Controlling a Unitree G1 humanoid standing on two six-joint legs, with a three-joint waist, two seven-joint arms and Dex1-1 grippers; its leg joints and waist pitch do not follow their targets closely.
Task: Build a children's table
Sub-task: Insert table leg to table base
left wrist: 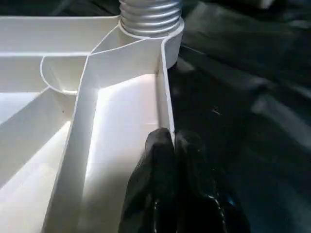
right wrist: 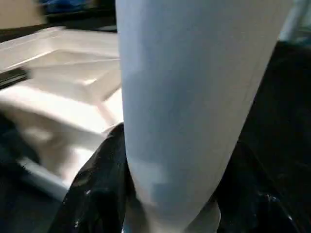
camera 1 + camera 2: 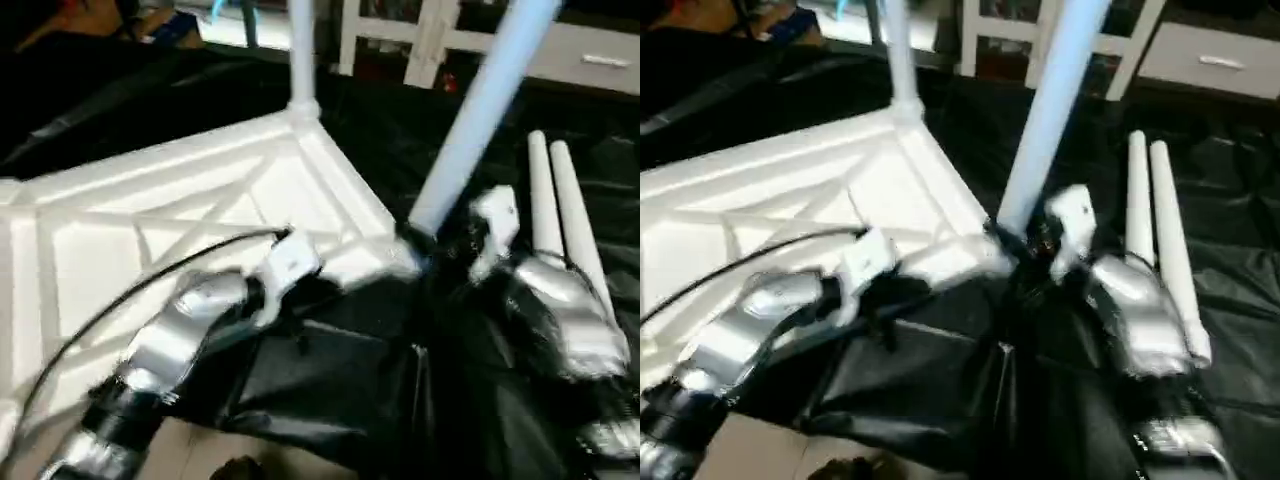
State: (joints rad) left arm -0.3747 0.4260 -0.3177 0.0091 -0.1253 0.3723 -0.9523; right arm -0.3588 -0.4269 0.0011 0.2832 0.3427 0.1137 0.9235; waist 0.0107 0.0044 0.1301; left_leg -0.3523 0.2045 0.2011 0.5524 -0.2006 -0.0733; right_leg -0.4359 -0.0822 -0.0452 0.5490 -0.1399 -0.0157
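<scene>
black-draped work table is carrying everything. the white tabletop is lying upside down on it, x ribs facing up, taking most of the left side and reaching the table's near edge. one leg is standing upright in the far corner socket. a second leg is sitting at the near right corner, leaning to the right. two spare legs are lying side by side on the black cloth, just right of that corner. right gripper is clamping the base of the leaning leg, fingers wrapping round it on both sides. left gripper is pinching the tabletop's thin edge wall between its fingers near the corner; the threaded end of a leg is sitting in the socket beyond it. a black cable is running along the left forearm.
</scene>
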